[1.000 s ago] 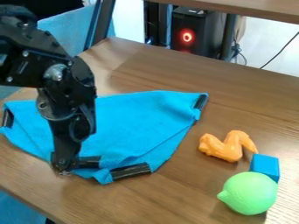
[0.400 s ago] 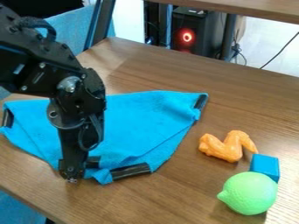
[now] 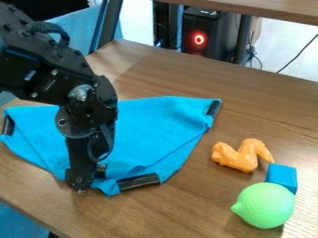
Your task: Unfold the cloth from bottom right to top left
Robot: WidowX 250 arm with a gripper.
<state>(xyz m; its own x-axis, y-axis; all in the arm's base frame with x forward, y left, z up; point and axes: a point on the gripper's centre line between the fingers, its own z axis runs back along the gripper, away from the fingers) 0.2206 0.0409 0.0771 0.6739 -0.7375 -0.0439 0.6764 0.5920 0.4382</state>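
My gripper [image 3: 81, 189] hangs low at the front edge of the blue cloth [image 3: 152, 135], its tip just left of the front folded corner. Whether its fingers are apart cannot be made out. The cloth lies folded on the table, roughly a triangle. Black strips mark it at the far left, at the upper right corner and along the front. One front black strip [image 3: 140, 181] is in plain sight; another is partly hidden behind the gripper.
On the wooden table [image 3: 186, 211], to the right of the cloth, are an orange wing-shaped toy [image 3: 241, 155], a blue block [image 3: 282, 176] and a green lemon-shaped toy [image 3: 266, 205]. The table's left edge runs near the cloth's left side.
The arm and gripper have shifted right and slightly toward the front along the cloth's edge. The cloth looks the same as before.
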